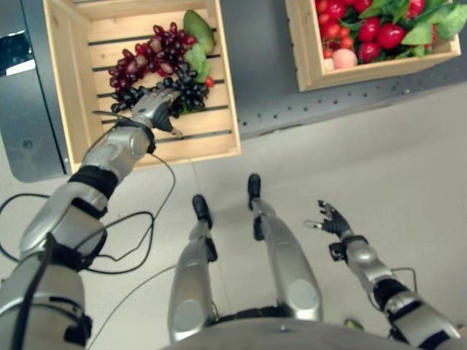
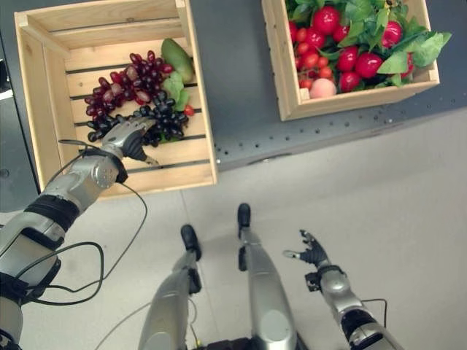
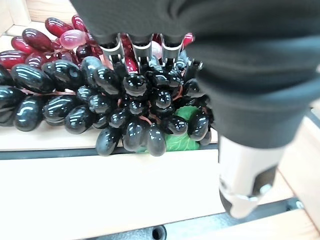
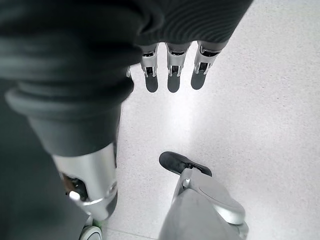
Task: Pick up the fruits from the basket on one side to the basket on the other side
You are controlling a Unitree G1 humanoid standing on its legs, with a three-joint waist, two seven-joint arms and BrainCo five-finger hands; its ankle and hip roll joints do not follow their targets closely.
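The left hand (image 1: 152, 108) reaches into the left wooden crate (image 1: 73, 87) and rests on the bunch of black grapes (image 3: 125, 107); in its wrist view the fingers (image 3: 142, 52) stretch out straight over the bunch with their tips among the berries, while the thumb (image 3: 245, 185) stands apart over the crate's slats, so the hand looks fully open over the grapes without clearly closing round them. The black bunch lies on the crate floor near its front wall, touching a bunch of red grapes (image 1: 149, 55) behind it, with a green pear-like fruit (image 1: 198, 30) in the far corner. The right hand (image 1: 334, 220) hangs low over the pale floor, fingers spread and relaxed, holding nothing. The right wooden crate (image 2: 292, 95) holds red fruits (image 2: 326, 18), a peach (image 2: 322, 88) and green leaves (image 2: 408, 55).
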